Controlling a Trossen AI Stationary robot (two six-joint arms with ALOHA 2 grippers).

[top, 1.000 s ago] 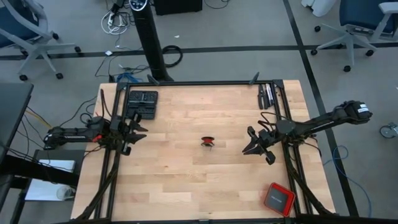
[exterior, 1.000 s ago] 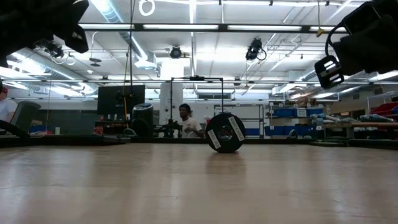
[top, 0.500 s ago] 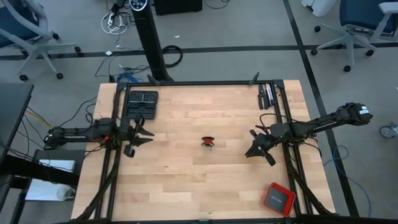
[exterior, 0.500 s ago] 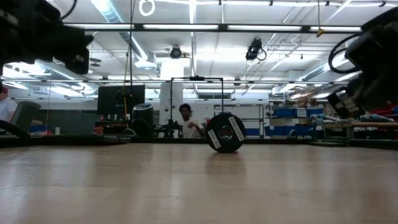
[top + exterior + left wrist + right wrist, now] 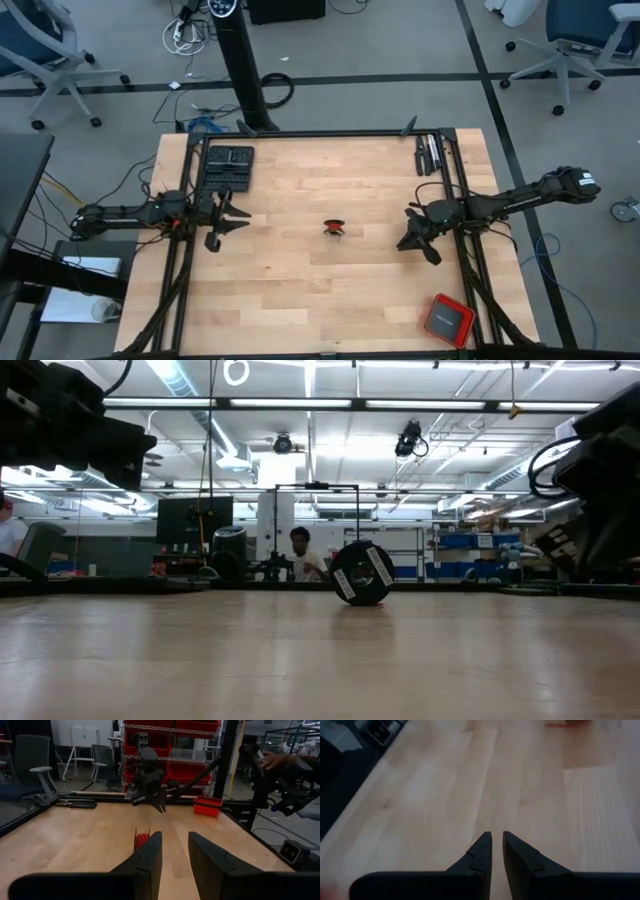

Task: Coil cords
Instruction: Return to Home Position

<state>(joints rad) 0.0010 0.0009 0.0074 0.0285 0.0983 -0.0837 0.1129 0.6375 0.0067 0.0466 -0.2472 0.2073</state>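
The cord is a small, tight red bundle (image 5: 334,228) wound between dark round sides. It stands on its edge at the middle of the wooden table (image 5: 300,290) and also shows in the low view (image 5: 362,572) and the left wrist view (image 5: 141,840). My left gripper (image 5: 232,221) hovers near the table's left edge, pointing level at the bundle, open (image 5: 175,837) and holding nothing. My right gripper (image 5: 405,243) hovers to the right of the bundle, tipped down at the bare wood. Its fingers (image 5: 497,836) stand a narrow gap apart with nothing between them.
A red square box with a dark top (image 5: 447,320) lies at the near right corner. A black flat case (image 5: 230,165) sits at the far left, and dark tools (image 5: 430,155) lie at the far right. A person (image 5: 297,555) is in the room beyond the table.
Both grippers have sunk toward the table and tipped their fingers downward, the right one more than the left. The left now points level and the right slants down. The red bundle has stayed in place.
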